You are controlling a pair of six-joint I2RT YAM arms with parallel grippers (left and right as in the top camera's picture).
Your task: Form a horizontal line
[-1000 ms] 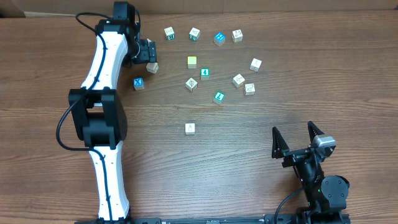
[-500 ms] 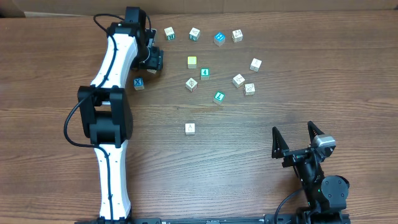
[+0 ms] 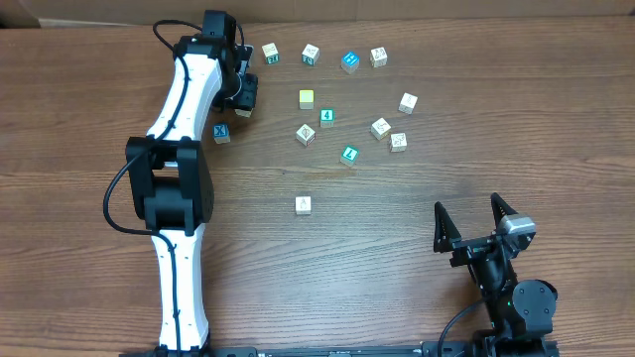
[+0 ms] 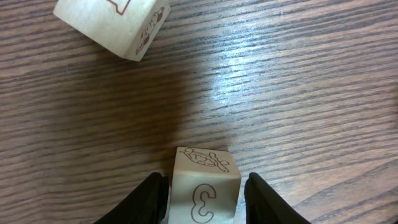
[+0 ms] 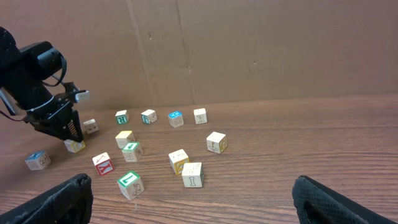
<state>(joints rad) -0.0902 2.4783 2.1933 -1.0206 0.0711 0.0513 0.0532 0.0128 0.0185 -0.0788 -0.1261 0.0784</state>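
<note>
My left gripper [image 3: 243,99] is down at the table's far left, over a whitish cube marked with a reddish 3 [image 4: 205,186]. In the left wrist view its jaws stand on either side of that cube. The left finger [image 4: 152,199] touches it and a thin gap shows at the right finger. The pale yellow cube [image 3: 307,98] and other whitish cubes lie scattered at the back. One whitish cube [image 3: 304,204] sits alone mid-table. No horizontal line shows. My right gripper [image 3: 475,220] rests open at the near right, holding nothing.
Cubes with blue or teal faces [image 3: 349,61] [image 3: 221,132] [image 3: 348,154] are mixed among the scattered ones. Another whitish cube [image 4: 112,22] lies just beyond the left gripper. A cardboard wall [image 5: 249,50] stands along the table's far edge.
The left arm has shifted right and set its gripper over the 3 cube. Its jaws have narrowed around that cube. The right arm has not moved.
</note>
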